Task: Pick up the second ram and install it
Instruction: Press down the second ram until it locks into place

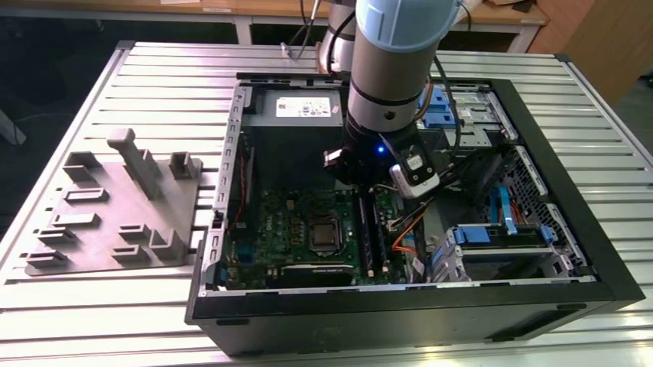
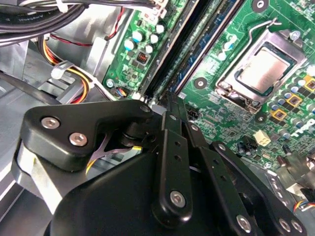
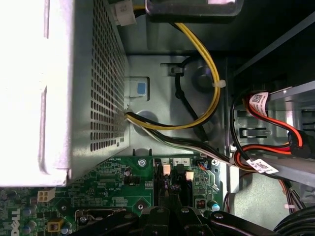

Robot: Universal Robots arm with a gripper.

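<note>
On a slatted metal table (image 1: 153, 76), a grey moulded fixture (image 1: 118, 210) with upright pegs and pockets sits at the exterior view's left, just beside an open black computer case (image 1: 408, 306) lying on its side. Inside the case, the green motherboard (image 1: 275, 229) fills the floor at the exterior view's left, its processor socket (image 1: 324, 235) uncovered; the grey power supply (image 1: 296, 107) sits at the far wall. Above the board's memory slots (image 1: 369, 237) the robot arm (image 1: 393, 69) reaches straight down into the case, a blue light glowing at its wrist.

In the second wrist view the gripper (image 2: 173, 101) has its black fingers (image 2: 172, 142) drawn together, tips just over the end of the long slot strips (image 2: 197, 44) — whether they clamp the second ram cannot be told, and no stick can be made out between them. A blue-edged module (image 2: 224, 32) lies seated in the slot nearest the socket.

To the exterior view's right stand drive bays with blue rails (image 1: 505, 233) and orange cables (image 1: 408, 225). The first wrist view shows yellow and black wires (image 3: 197, 98) running beside the perforated supply housing (image 3: 106, 88).
</note>
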